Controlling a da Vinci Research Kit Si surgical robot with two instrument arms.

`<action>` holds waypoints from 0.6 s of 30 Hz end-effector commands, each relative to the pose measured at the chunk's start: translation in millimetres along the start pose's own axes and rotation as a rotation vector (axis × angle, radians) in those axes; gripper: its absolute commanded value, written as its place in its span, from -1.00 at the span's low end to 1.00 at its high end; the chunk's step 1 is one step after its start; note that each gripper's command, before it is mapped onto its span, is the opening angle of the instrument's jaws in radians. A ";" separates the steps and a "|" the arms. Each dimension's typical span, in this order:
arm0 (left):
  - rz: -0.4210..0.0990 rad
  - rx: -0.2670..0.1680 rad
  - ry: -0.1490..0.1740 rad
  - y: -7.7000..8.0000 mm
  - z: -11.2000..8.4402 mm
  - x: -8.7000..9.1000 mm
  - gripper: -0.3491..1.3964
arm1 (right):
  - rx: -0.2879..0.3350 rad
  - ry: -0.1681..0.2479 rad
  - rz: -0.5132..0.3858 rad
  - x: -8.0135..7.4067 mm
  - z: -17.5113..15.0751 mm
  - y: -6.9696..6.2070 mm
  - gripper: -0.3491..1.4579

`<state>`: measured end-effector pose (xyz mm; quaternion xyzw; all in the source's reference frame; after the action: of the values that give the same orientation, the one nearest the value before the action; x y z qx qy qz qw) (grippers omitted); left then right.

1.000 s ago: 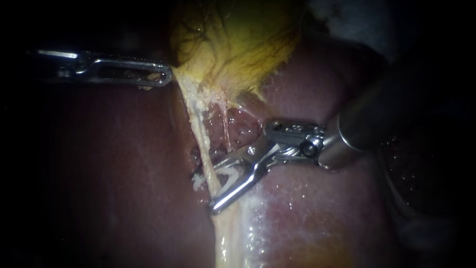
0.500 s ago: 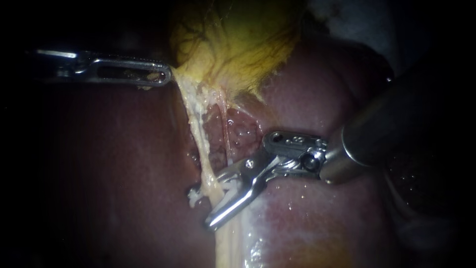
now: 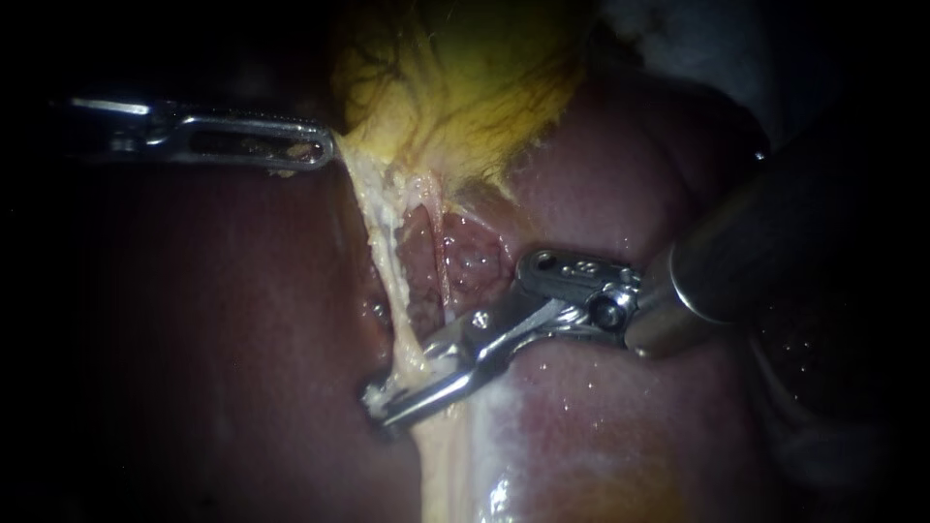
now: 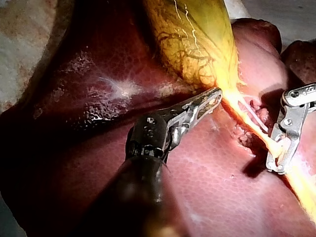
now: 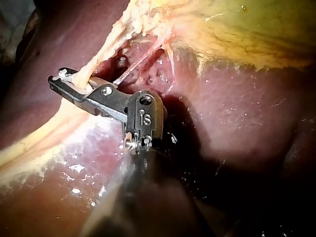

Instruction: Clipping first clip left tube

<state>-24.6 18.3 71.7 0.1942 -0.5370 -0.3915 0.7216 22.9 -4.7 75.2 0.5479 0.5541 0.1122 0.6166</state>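
Observation:
The yellow gallbladder lies on the dark red liver. From its neck a pale left tube runs down, with a thinner right tube beside it. My left instrument is shut on the gallbladder's edge at the neck and holds it taut. My right instrument has its jaws pressed together across the left tube, and a white bit of clip shows at their tips. The left wrist view shows those jaws around the tube. In the right wrist view they pinch it too.
Raw, pitted liver bed lies between the two tubes. Pale yellow tissue continues below the right instrument's jaws. The right instrument's thick shaft crosses the liver from the right.
My right instrument's jaws stood open around the left tube with a white clip between them; they have now closed on it. The left instrument has not moved.

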 end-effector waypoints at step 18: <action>-0.001 0.000 0.000 0.0 0.0 -0.1 -1.00 | -0.004 -0.008 0.013 0.2 0.2 0.6 -1.00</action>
<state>-24.6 18.3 71.6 0.1945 -0.5369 -0.3915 0.7215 23.4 -4.4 75.6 0.5507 0.5480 0.1156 0.6190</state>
